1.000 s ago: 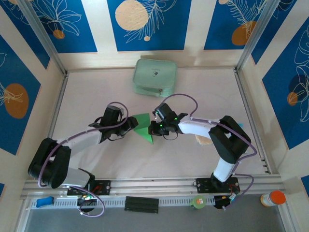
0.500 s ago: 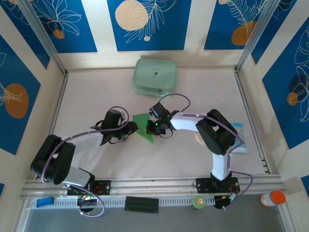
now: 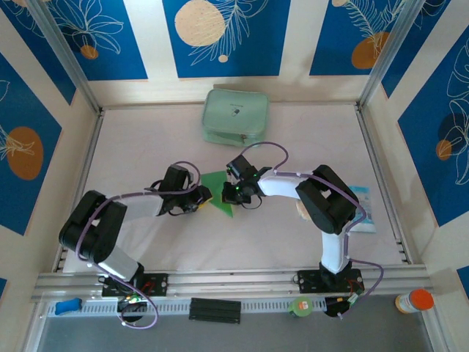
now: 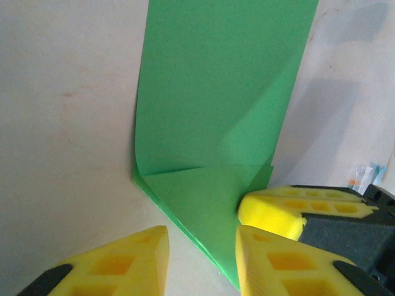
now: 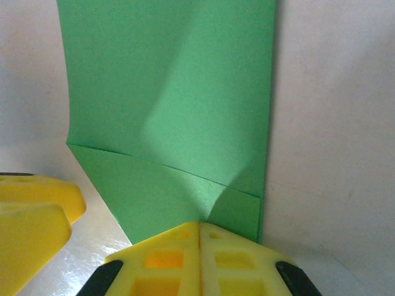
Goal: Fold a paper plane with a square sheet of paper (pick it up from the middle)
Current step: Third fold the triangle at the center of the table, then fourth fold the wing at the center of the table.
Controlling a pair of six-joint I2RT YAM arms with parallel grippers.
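On the left, the left end effector [image 3: 199,198] sits low over the desk [image 3: 139,139]. Its yellow pads [image 4: 123,262] are parted, and the near folded edge of the green sheet of paper [image 4: 216,92] runs through the gap, not clamped. The sheet lies mid-desk between the two arms, partly folded, with one flap creased and the rest lying nearly flat on the surface. To its right, the right end effector [image 5: 200,231] is clenched shut, its fingertips pressing down on top of the folded flap.

The paper looks feather-light, limp and easily crumpled, and likely to skate on the smooth desk. The layered crease near the corner seems the stiffest place to pinch, while the opposite side is held down.
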